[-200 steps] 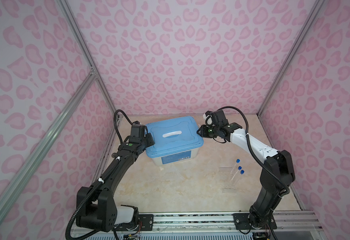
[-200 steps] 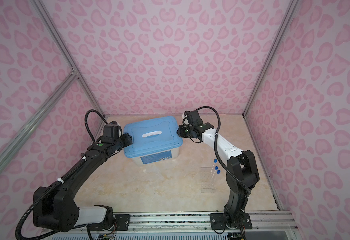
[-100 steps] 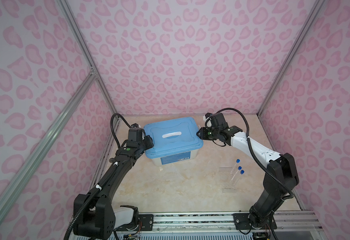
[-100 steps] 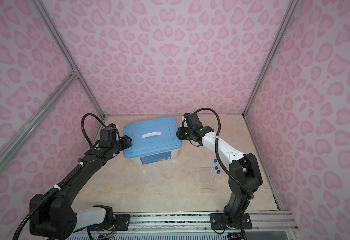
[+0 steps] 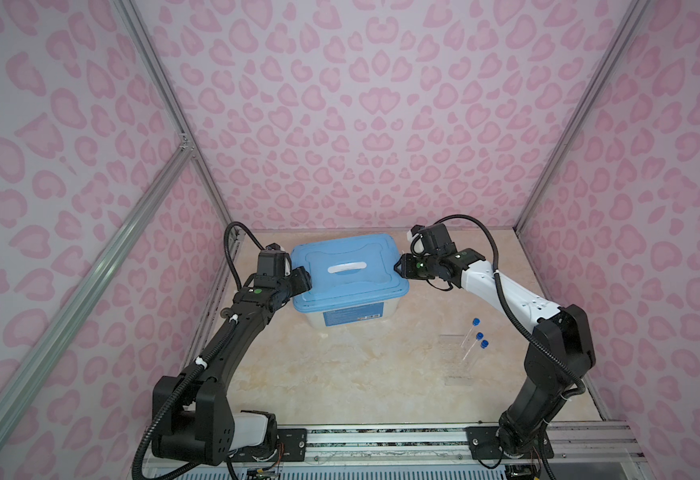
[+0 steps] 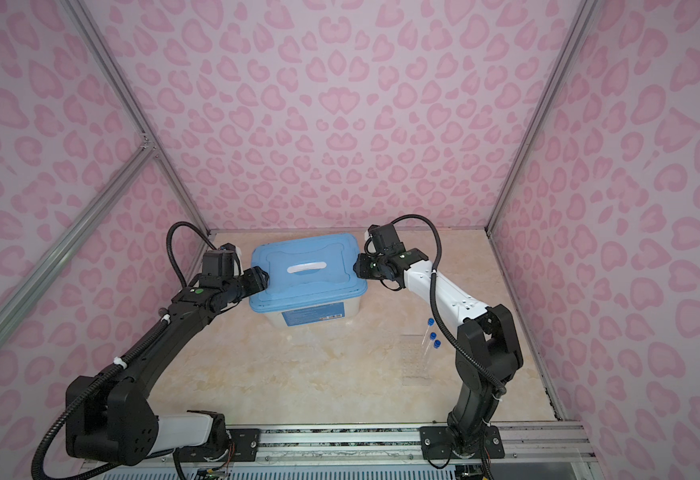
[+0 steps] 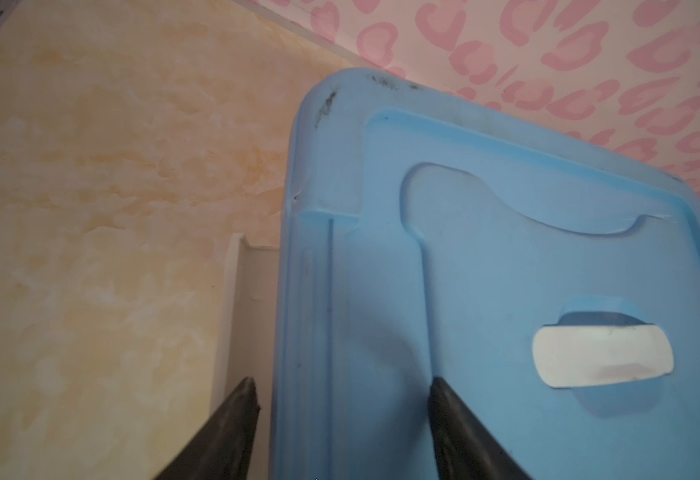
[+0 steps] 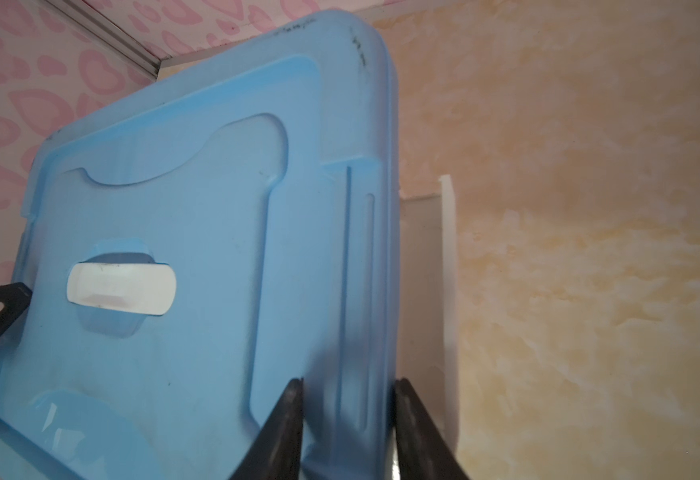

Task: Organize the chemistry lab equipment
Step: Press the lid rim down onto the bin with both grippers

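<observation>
Three clear blue-capped tubes lean in a faint clear rack on the right of the table in both top views. Neither gripper is near them. My left gripper is open, its jaws wide apart astride the left edge of the blue lid. My right gripper straddles the lid's right rim, open only narrowly, with its fingers close on either side of the rim.
The lid lies on a big white box at the back middle and has a white handle. Pink patterned walls close in three sides. A metal rail runs along the front edge.
Both pairs of jaws have widened at the lid's edges, the left much more than the right. The left arm's elbow has hardly moved. The tubes and rack have not moved.
</observation>
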`<state>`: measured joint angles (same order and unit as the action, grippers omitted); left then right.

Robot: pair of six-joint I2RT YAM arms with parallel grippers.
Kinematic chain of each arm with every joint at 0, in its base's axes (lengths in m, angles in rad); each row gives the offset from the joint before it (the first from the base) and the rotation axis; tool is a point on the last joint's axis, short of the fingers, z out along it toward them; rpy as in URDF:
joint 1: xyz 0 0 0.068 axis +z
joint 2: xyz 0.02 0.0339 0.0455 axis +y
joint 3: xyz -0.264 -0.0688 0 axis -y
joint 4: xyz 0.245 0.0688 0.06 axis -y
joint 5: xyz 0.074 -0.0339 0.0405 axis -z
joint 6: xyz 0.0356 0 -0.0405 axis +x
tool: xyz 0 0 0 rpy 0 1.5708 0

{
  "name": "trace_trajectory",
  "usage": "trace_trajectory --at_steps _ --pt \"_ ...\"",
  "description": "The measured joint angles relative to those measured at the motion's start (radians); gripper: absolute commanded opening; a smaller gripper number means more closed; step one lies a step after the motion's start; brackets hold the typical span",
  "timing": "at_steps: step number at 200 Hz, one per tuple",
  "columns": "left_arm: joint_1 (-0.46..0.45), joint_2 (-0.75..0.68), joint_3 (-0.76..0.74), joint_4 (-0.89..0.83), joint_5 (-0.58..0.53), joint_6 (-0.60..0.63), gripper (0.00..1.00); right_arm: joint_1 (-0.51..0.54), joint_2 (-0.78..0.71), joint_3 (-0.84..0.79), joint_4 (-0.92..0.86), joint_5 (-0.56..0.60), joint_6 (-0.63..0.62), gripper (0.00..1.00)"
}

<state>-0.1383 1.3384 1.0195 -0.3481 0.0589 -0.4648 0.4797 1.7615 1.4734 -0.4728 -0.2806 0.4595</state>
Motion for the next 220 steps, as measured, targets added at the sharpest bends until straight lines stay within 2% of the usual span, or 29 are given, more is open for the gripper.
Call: trace_trajectory --at_steps 22,73,115,132,161,194,220 --pt "0.029 -0.010 0.020 -0.049 0.006 0.017 0.73 0.000 0.004 0.000 0.006 0.012 0.000 0.37" --pt "0.095 -0.045 0.034 -0.057 0.042 0.020 0.93 -0.014 0.009 0.011 0.004 0.019 -0.007 0.37" --pt "0.123 0.029 -0.021 0.038 0.164 -0.014 0.95 -0.010 0.016 0.040 -0.035 0.025 -0.018 0.37" --pt "0.123 0.053 -0.039 0.106 0.219 -0.032 0.91 -0.008 0.016 0.040 -0.038 0.021 -0.019 0.37" --pt "0.125 0.063 -0.049 0.149 0.280 -0.043 0.76 -0.004 0.004 0.008 -0.007 0.015 -0.018 0.37" --pt "0.114 0.046 -0.019 0.103 0.212 -0.021 0.59 0.000 -0.006 -0.008 0.010 0.019 -0.018 0.37" --pt "0.092 0.032 0.002 0.054 0.155 0.006 0.53 0.003 -0.010 -0.009 0.010 0.025 -0.018 0.37"
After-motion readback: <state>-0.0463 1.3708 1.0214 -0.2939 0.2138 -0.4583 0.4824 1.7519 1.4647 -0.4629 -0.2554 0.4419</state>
